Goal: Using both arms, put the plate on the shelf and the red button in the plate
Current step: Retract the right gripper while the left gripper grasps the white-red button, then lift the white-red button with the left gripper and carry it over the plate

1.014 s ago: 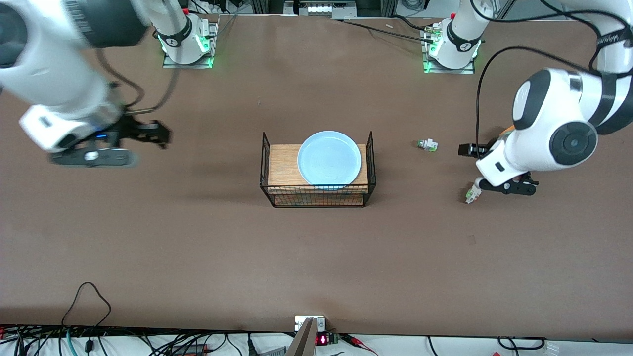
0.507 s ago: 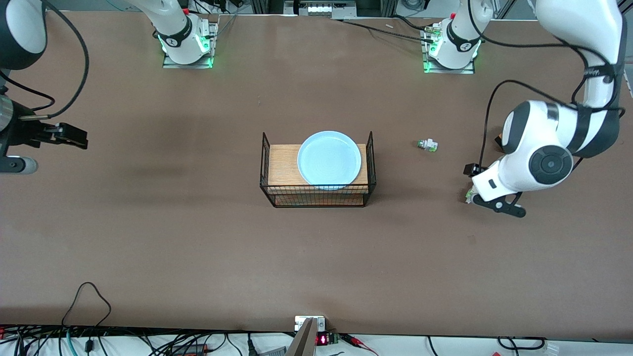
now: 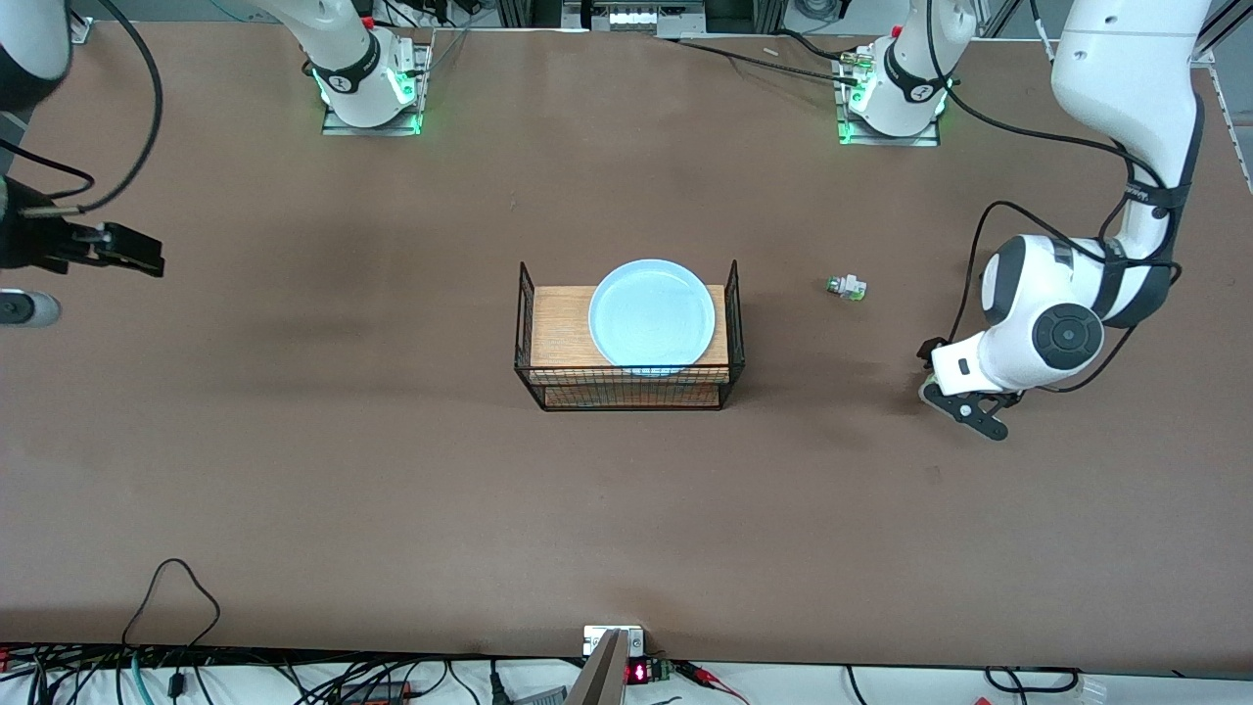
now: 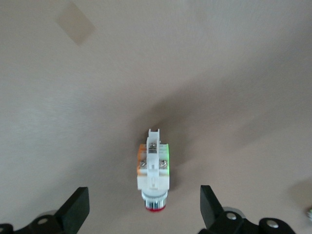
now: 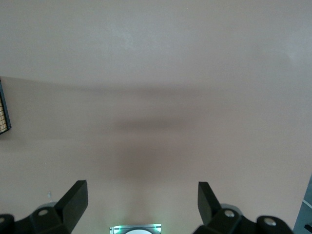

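Since a second ago the left gripper [image 3: 964, 406] has dropped low over the table toward the left arm's end, and the right gripper [image 3: 88, 257] has swung out to the right arm's end of the table, where that arm waits with its fingers [image 5: 73, 200] spread and nothing between them.

Step in hand, as judged: pickup of the red button [image 4: 153, 170]. In the left wrist view it lies on its side on the bare table between the spread fingers [image 4: 75, 207], which do not touch it; in the front view the arm hides it. The plate [image 3: 652, 316] rests on the wooden shelf of the wire rack [image 3: 628, 338] at table centre, so that half looks complete.

Next move: lower until the fingers flank the white body, then close squarely; a glancing contact may roll the part.

A similar white part with green tip [image 3: 847, 287] lies at about 10 o'clock from the left gripper.

The surface is a matte brown tabletop [image 3: 392, 470]. Cables [image 3: 176, 676] run along its 6 o'clock edge.
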